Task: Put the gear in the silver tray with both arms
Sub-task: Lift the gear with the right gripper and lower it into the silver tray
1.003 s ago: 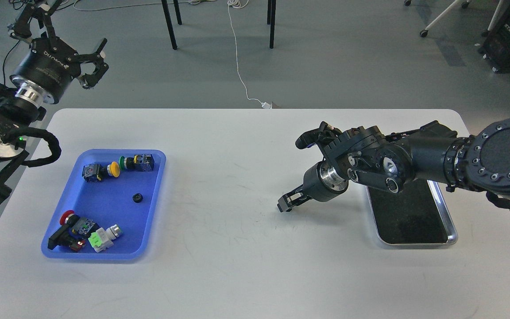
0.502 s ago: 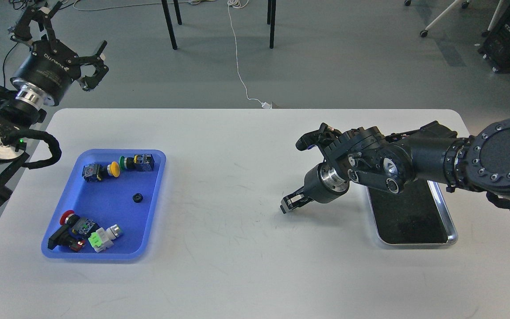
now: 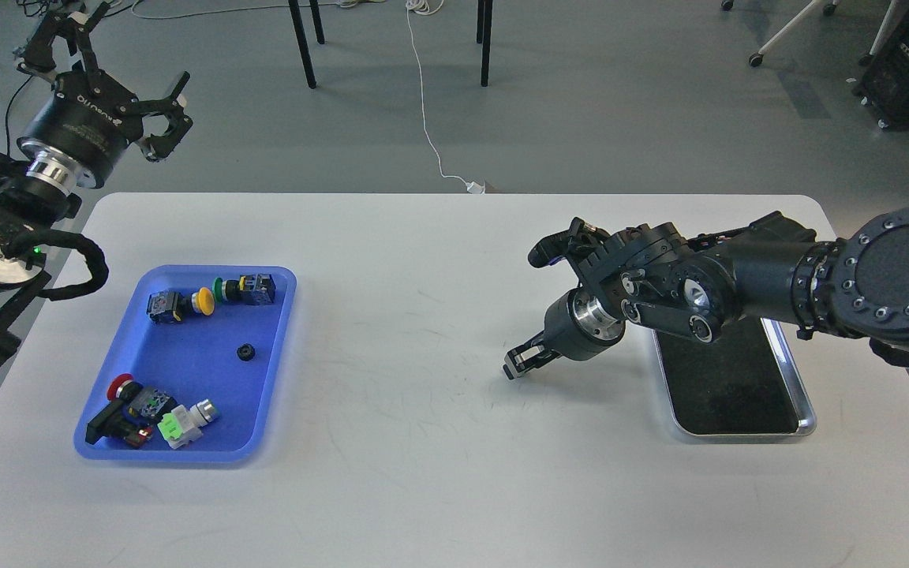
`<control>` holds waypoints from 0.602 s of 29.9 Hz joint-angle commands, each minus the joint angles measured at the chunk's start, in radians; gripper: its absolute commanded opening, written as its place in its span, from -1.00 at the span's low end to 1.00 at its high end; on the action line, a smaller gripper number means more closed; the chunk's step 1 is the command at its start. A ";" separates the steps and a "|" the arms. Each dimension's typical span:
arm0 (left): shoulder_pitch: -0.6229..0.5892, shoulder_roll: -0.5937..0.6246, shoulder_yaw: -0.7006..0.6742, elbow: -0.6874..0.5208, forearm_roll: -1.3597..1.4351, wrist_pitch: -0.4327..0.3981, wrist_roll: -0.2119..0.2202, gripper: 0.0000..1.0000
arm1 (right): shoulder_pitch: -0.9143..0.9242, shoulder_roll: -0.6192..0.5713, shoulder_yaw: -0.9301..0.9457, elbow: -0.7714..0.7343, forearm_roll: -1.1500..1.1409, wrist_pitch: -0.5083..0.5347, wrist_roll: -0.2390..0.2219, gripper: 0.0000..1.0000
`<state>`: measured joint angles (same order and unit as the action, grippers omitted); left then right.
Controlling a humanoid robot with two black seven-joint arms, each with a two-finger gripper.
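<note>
Drifting slightly rightward and back toward the silver tray (image 3: 795,379) since the earlier frames: the right hand (image 3: 519,362), now hovering low over the bare white desk (image 3: 423,442), fingers narrow, nothing visibly between them, though too small and dark to say whether fully closed. Probably heading back to the silver tray, judging by the drift. Reaching across above the tray's far end, the right arm's elbow, hiding part of the polished rim. Showing only a dark reflective bottom, the tray itself. Hanging raised beyond the desk's far left corner, the left hand (image 3: 156,118), fingers spread wide, holding nothing, barely shifted. Lying alone near the middle of the blue plastic tray (image 3: 265,410), the small black gear (image 3: 245,352), among push-button switches.
</note>
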<state>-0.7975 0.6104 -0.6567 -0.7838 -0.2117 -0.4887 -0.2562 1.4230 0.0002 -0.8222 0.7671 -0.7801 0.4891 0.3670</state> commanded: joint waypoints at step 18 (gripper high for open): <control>-0.009 0.008 0.003 -0.009 0.002 0.000 0.005 0.96 | 0.163 -0.615 0.060 0.418 -0.274 0.000 -0.002 -0.64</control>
<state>-0.8063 0.6182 -0.6581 -0.7913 -0.2105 -0.4889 -0.2516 1.6007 -0.4982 -0.7611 1.1274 -0.9955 0.4886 0.3650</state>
